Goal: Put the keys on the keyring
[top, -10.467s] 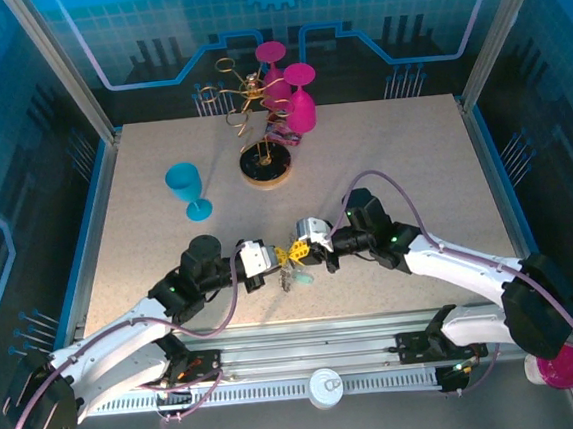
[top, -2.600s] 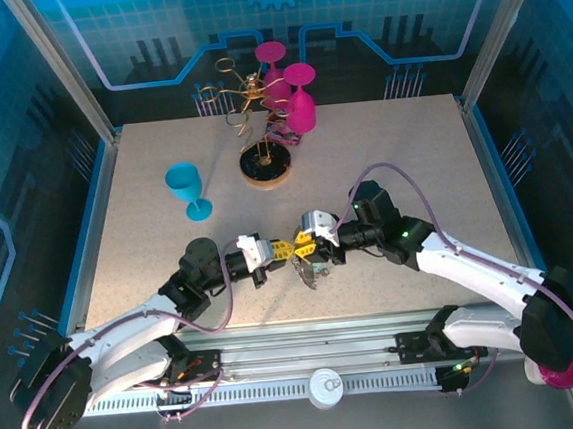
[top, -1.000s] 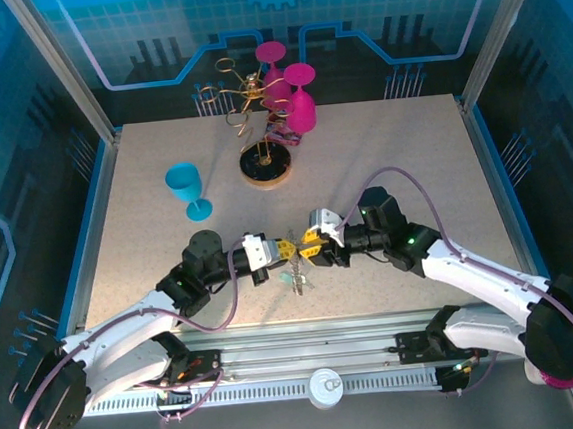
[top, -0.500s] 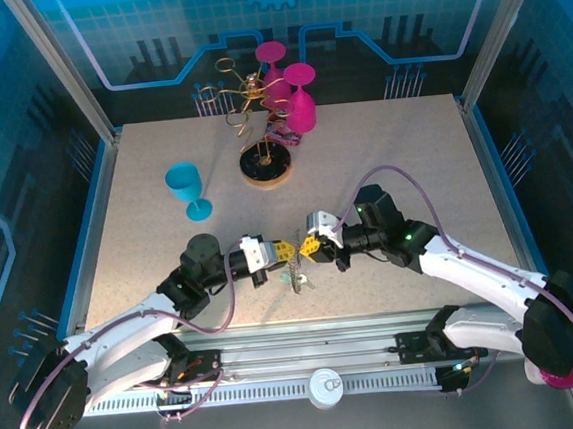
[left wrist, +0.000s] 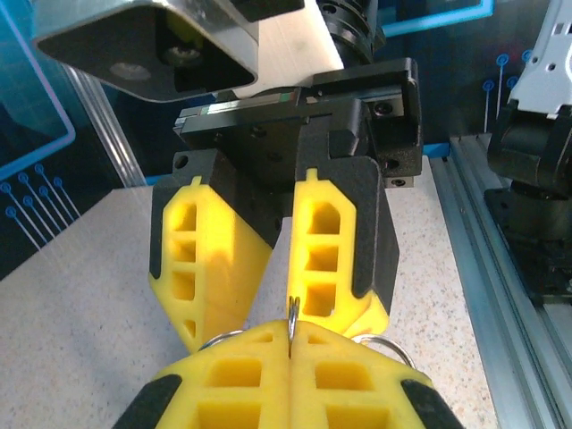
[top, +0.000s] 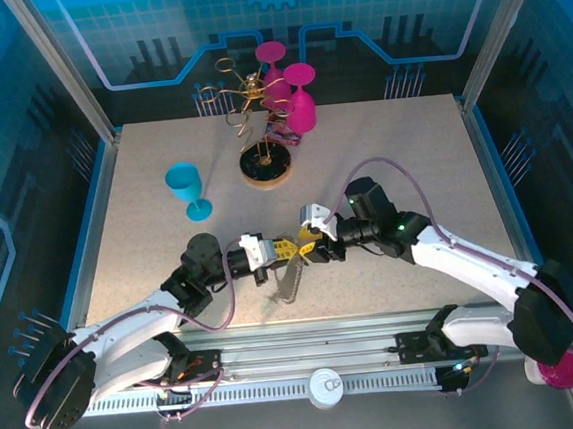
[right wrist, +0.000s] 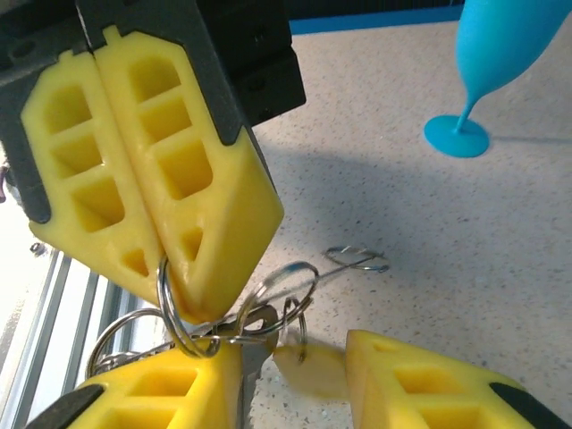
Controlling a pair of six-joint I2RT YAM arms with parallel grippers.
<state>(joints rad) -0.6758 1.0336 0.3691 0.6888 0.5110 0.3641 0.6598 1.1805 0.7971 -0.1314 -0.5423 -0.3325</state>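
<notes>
Top view: keys (top: 290,279) hang beneath the meeting tips of left gripper (top: 284,248) and right gripper (top: 307,241). Right wrist view resolves more: left fingers pinch the keyring (right wrist: 168,304) wire, right fingers stand spread.

Left gripper (right wrist: 179,286) with yellow fingers pressed together on a silver keyring (right wrist: 179,344), linked rings and keys (right wrist: 254,375) dangling below, right gripper (right wrist: 293,380) spread apart underneath, teal goblet (right wrist: 487,54) standing on speckled table (right wrist: 500,250) beyond
</notes>
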